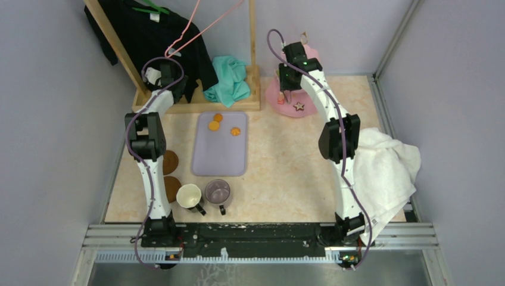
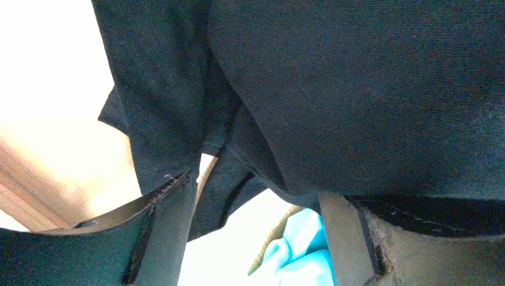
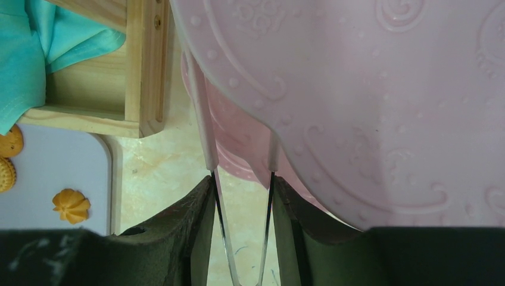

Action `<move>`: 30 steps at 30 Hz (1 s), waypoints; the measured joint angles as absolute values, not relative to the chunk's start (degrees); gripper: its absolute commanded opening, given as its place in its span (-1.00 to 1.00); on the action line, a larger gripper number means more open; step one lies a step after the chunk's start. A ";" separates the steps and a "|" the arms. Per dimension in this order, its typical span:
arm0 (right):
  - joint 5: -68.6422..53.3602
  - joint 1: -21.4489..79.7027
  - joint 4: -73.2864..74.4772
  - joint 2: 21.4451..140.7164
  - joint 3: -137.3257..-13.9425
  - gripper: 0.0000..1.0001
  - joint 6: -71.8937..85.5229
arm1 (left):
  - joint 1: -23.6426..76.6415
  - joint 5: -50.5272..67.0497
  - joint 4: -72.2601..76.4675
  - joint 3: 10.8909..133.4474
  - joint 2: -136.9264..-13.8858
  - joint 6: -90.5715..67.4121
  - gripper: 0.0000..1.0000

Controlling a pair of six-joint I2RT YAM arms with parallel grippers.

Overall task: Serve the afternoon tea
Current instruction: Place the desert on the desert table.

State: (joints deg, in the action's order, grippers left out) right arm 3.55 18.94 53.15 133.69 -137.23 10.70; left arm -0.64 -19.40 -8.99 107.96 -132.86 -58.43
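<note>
The pink three-tier stand (image 1: 279,94) stands at the back right, with a star cookie (image 1: 298,106) on its bottom tier. My right gripper (image 1: 286,89) hovers over it, partly open around metal tongs (image 3: 218,196) whose white tips reach under a pink tier (image 3: 357,89). Three orange sweets (image 1: 214,126) lie on the lilac tray (image 1: 220,158). The cream mug (image 1: 189,195) and purple mug (image 1: 218,191) stand near the front, beside two brown coasters (image 1: 171,162). My left gripper (image 1: 162,71) is open and empty against a black garment (image 2: 357,89).
A wooden rack (image 1: 196,104) with the hanging black garment (image 1: 149,30) and a teal cloth (image 1: 229,80) stands at the back left. A white towel (image 1: 387,167) lies at the right edge. Grey walls close in on both sides.
</note>
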 measured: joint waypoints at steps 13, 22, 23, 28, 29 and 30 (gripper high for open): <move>3.33 18.94 52.88 133.67 -136.77 -0.22 10.74 | -0.64 -19.33 -8.99 107.96 -132.86 -58.43 0.59; 3.11 18.94 52.36 133.67 -135.74 -0.20 11.18 | -0.64 -19.18 -8.60 106.94 -132.86 -58.43 0.59; 3.09 18.94 52.29 133.67 -135.74 -0.19 11.20 | -0.64 -19.16 -8.60 106.89 -132.86 -58.43 0.59; 3.09 18.94 52.27 133.67 -135.74 -0.15 11.27 | -0.64 -19.05 -8.58 106.87 -132.86 -58.43 0.59; 3.11 18.94 52.27 133.67 -135.74 -0.15 11.33 | -0.64 -19.05 -8.58 106.87 -132.86 -58.43 0.59; 3.11 18.94 52.25 133.67 -135.74 -0.15 11.42 | -0.64 -19.05 -8.58 106.87 -132.86 -58.43 0.59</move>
